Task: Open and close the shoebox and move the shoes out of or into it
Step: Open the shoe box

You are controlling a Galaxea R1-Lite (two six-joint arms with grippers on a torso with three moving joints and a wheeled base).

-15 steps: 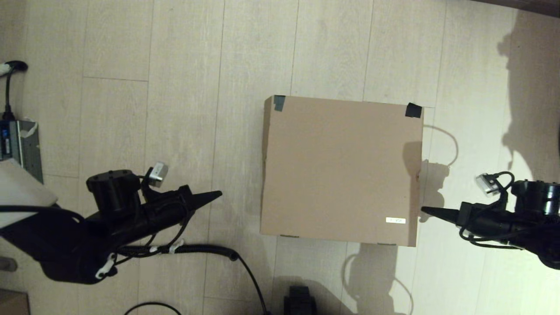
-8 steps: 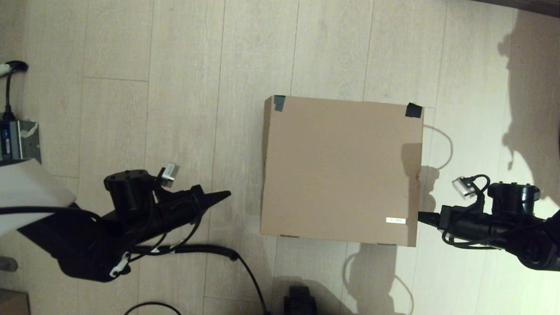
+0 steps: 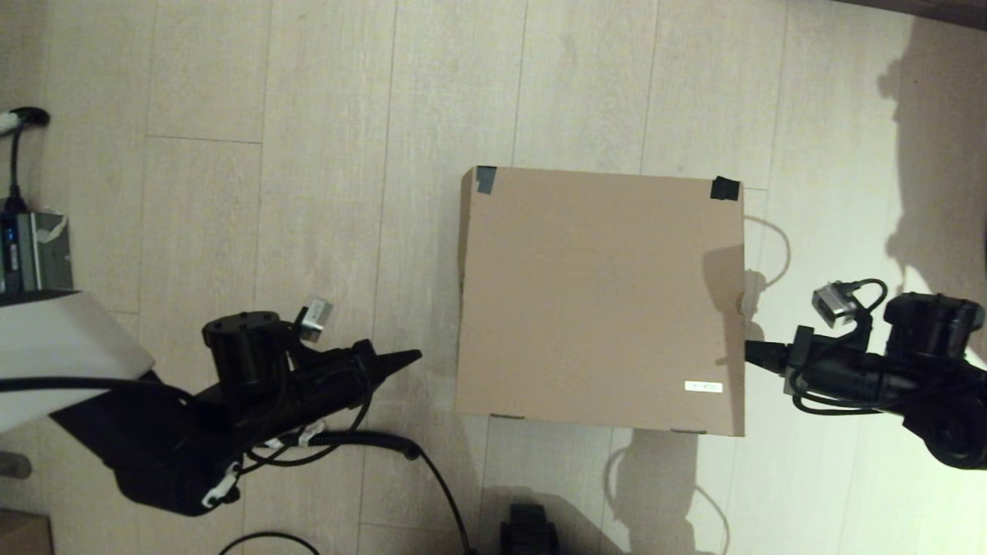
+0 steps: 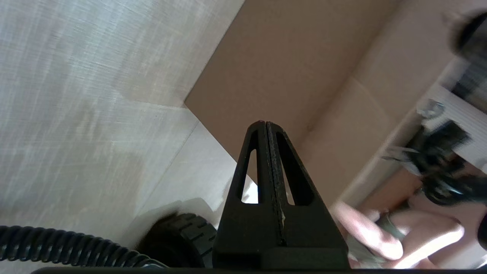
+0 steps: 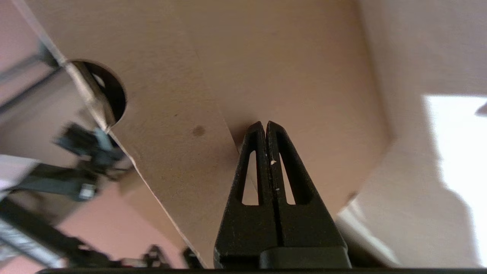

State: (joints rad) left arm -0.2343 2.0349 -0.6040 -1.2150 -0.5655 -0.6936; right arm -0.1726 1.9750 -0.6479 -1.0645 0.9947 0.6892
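The shoebox (image 3: 597, 297), plain brown cardboard, stands on the floor with its lid down, black tape on its two far corners and a small white label (image 3: 703, 386) near the front right. My right gripper (image 3: 749, 351) is shut, its tip touching the box's right side (image 5: 304, 76) under the lid's edge. My left gripper (image 3: 415, 355) is shut, pointing at the box's left side (image 4: 281, 72) a short way off. The shoes are hidden.
A coiled black cable (image 3: 362, 441) runs across the floor under my left arm. A grey device with cables (image 3: 31, 247) sits at the far left edge. A black wheel (image 4: 179, 236) of my base shows in the left wrist view.
The right gripper has come in against the box's right side and the lid's right edge has risen slightly. The left gripper has moved closer to the box's left side.
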